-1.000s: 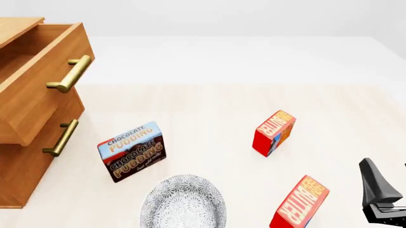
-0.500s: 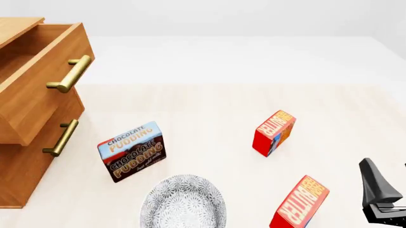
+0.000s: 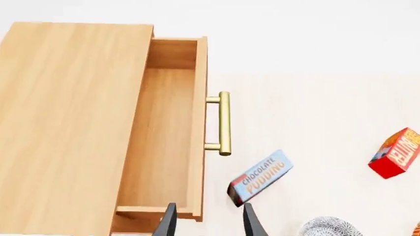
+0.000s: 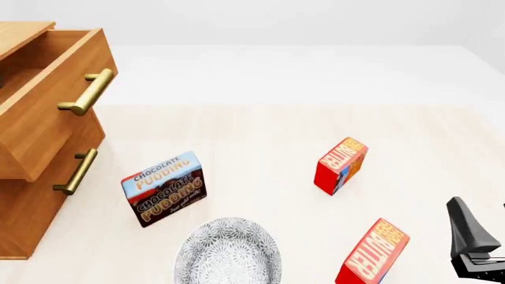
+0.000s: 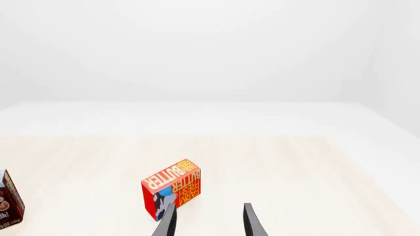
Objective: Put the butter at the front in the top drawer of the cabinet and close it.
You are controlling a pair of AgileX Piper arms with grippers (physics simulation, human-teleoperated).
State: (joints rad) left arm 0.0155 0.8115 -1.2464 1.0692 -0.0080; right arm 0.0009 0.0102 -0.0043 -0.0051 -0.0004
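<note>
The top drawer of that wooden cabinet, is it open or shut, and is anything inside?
Open. The top drawer is pulled out past the cabinet, and its bare wooden floor shows with nothing inside.

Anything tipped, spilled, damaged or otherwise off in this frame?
Nothing spilled or damaged. The top drawer of the cabinet stands pulled open and bare inside. Both butter cartons and the chocolate pudding box stand on edge, turned at different angles.

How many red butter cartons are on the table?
2. One red butter carton stands mid-table, right of the brown chocolate pudding box. The other red carton is at the near edge, right of the grey patterned bowl.
</note>
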